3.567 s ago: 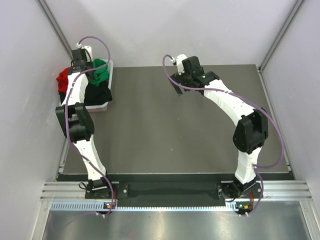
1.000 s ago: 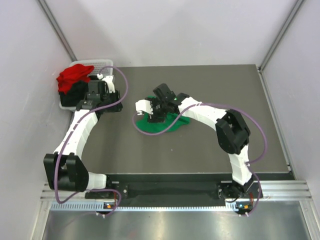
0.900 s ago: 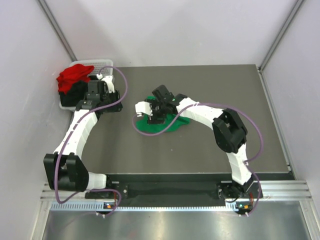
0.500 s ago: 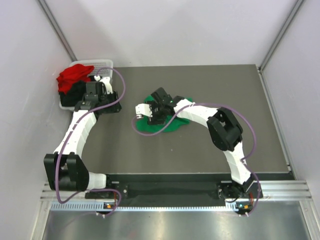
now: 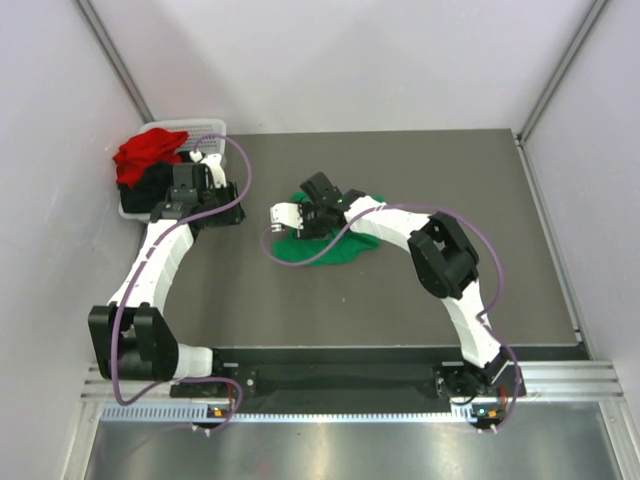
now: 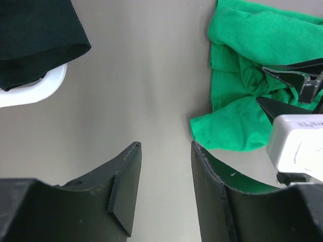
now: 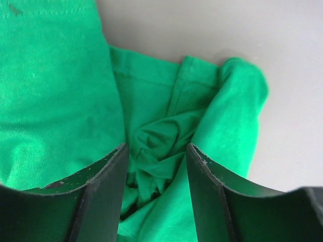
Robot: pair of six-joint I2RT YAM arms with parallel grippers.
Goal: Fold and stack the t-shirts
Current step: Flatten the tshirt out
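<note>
Green t-shirt lies crumpled near the middle of the dark surface, well apart from the white basket. Right end effector is down on it, fingers apart around a bunched fold. Cloth fills the gap, and I cannot tell if it's pinched. Left end effector hangs over bare surface between basket and green shirt — fingers apart, holding nothing. Red t-shirt is heaped on the basket at the far left corner. Black t-shirt sits in the same basket — one edge drapes over the rim.
</note>
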